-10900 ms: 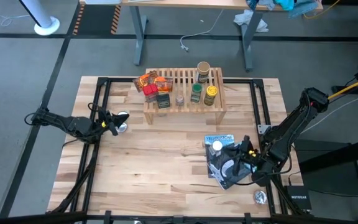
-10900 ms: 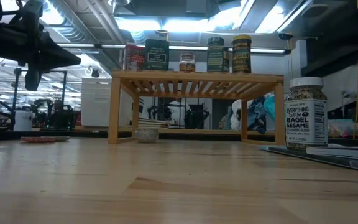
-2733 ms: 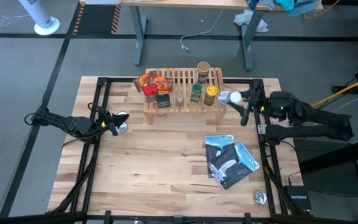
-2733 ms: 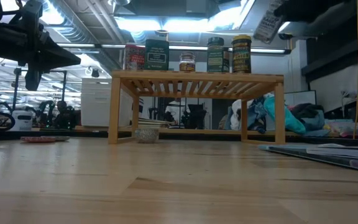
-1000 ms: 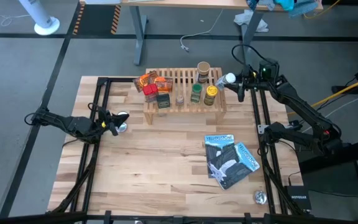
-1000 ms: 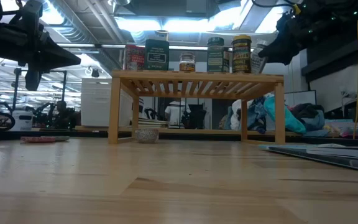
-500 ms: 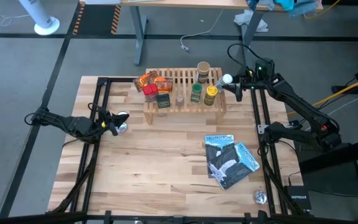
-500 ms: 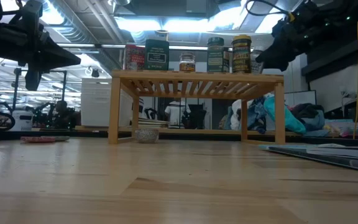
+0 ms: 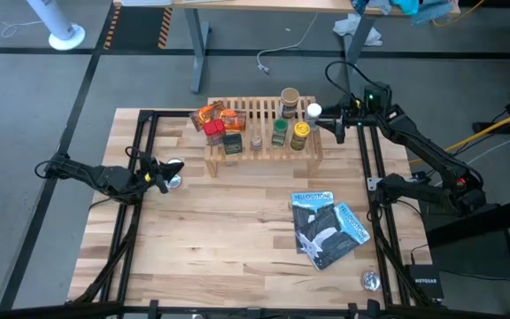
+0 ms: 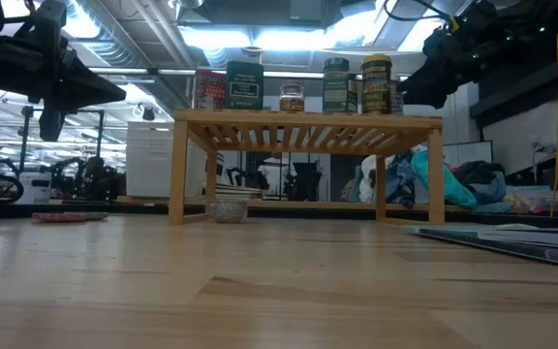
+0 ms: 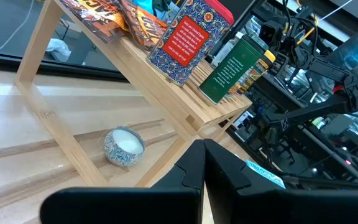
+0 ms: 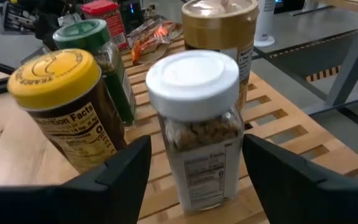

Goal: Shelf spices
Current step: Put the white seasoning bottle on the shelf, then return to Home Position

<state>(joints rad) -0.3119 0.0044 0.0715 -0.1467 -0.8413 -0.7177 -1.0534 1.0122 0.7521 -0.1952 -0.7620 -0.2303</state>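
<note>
The white-capped jar (image 12: 194,124) is standing upright on the shelf (image 9: 264,146) at its right end, directly between the right gripper (image 9: 333,121)'s parted fingers, which are not touching it; the left gripper (image 9: 159,175), closed and empty, is sitting well apart
</note>
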